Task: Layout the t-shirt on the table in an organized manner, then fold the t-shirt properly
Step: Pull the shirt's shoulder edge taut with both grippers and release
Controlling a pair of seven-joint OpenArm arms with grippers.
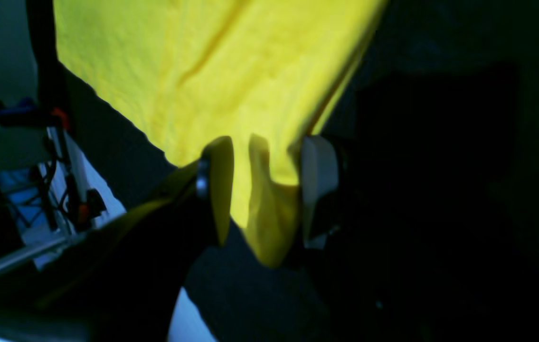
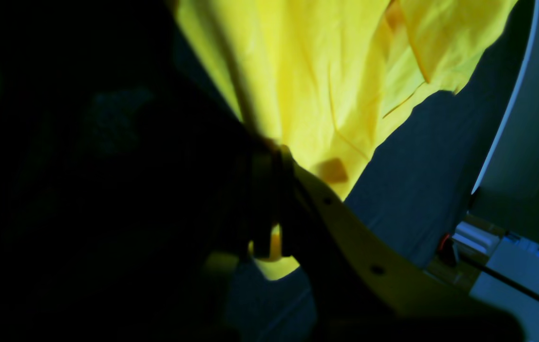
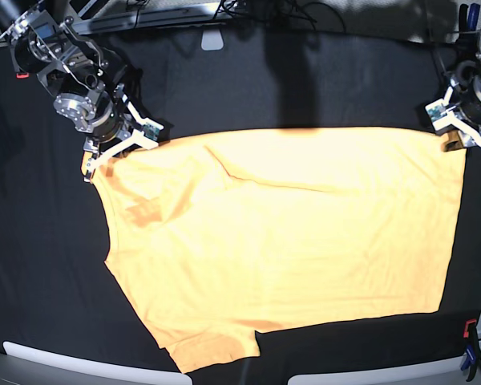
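Layout: the t-shirt [image 3: 280, 241] is spread out, with its far edge held up off the table [image 3: 305, 80]; no fold is made yet
Left gripper [image 1: 269, 190]: jaws parted around a hem corner
Right gripper [image 2: 269, 237]: clamped on a corner
Cloth: soft, pale yellow-orange, lightly creased on black fabric

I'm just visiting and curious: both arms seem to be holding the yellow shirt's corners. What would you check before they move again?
1. Right gripper shut on the t-shirt: ok, cloth pinched at its corner.
2. Left gripper gripping: not ok, cloth sits between the jaws but a gap shows.
3. Far edge straight between the grippers: ok.
4. Body lying flat on the table: not ok, it slopes up to the far edge, with a crease near the right gripper's corner.
5. Near edge laid square: not ok, it slants and one part sticks out.
6. Sleeves spread: cannot tell.
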